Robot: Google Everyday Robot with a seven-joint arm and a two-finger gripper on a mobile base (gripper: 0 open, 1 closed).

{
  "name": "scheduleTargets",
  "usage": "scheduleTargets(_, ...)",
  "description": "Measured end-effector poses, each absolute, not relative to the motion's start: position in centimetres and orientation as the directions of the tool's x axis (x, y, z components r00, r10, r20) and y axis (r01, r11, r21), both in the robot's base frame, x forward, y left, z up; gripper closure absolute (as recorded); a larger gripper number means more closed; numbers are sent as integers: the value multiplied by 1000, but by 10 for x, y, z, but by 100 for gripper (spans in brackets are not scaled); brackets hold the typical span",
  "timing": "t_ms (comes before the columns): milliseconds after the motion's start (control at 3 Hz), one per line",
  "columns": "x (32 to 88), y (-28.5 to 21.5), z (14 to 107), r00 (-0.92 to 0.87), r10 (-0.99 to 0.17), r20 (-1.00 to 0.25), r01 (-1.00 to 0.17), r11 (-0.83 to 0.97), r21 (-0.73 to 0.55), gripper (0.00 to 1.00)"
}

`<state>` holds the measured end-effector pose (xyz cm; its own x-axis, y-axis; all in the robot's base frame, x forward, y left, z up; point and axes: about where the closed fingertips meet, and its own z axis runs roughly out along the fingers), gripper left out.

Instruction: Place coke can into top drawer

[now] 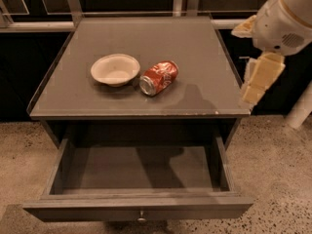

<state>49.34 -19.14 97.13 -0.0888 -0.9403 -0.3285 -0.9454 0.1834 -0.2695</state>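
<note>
The coke can, red with white script and silver ends, lies on its side on the grey tabletop, just right of a cream bowl. The top drawer is pulled out below the tabletop and holds nothing; its front panel has a small round metal knob. My gripper, cream-coloured under a white arm, hangs at the table's right edge, well to the right of the can and apart from it, holding nothing.
The speckled floor surrounds the cabinet. Dark cabinets and metal rails run along the back. A white post stands at the far right.
</note>
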Motion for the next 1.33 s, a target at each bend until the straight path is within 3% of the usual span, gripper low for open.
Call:
scheduleTargets(333,546,-157,967,27,-898,-439,-954,109,-280,0)
scheduleTargets(1000,555,-155,961,31,-888,-459,-959,103,-264,0)
scheduleTargets(1333,584,-122,937,109,-854,-508,-972,15,-235,0)
